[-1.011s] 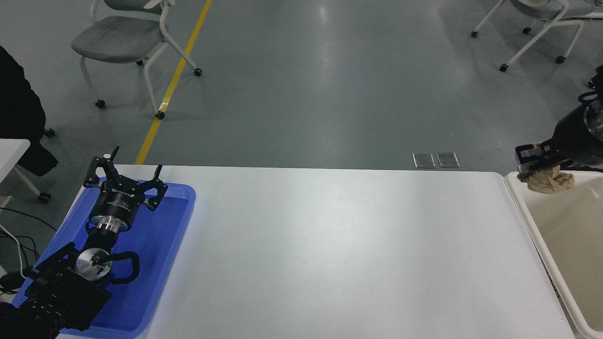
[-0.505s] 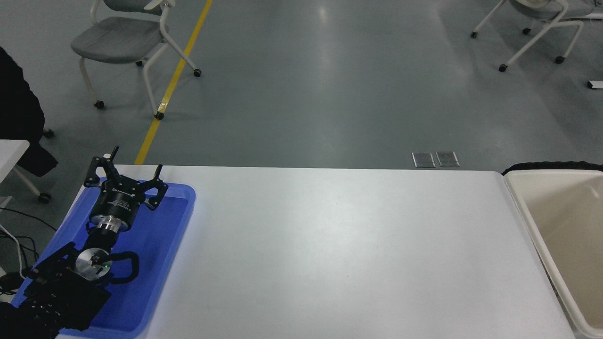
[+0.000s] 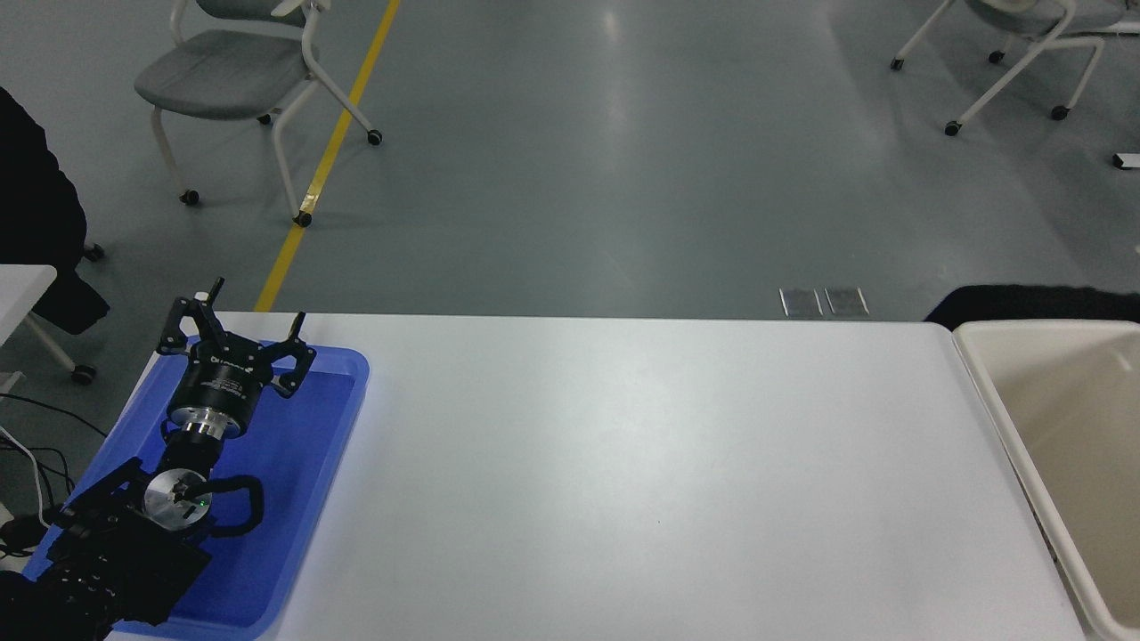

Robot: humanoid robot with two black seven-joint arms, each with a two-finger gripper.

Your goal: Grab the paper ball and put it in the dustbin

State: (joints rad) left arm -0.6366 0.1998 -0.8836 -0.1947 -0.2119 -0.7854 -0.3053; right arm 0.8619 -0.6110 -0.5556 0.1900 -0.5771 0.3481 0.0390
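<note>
Lab or workshop: grey floor (image 3: 623, 178), yellow line (image 3: 331, 147), wheeled chairs (image 3: 240, 80).

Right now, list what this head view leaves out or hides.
- Paper ball: nowhere in the head view; whether it lies in the dustbin cannot be told, since the right and bottom edges cut the tub off.
- Right gripper: outside the frame.
- Blue tray: partly hidden under the parked left gripper and its arm.

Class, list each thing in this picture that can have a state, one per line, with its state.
left gripper: jaws open, holding nothing, parked over the blue tray
blue tray: flat on the table, nothing visible lying in it
dustbin: upright, open-topped, visible part bare
paper ball: not in view
right gripper: not in view
</note>
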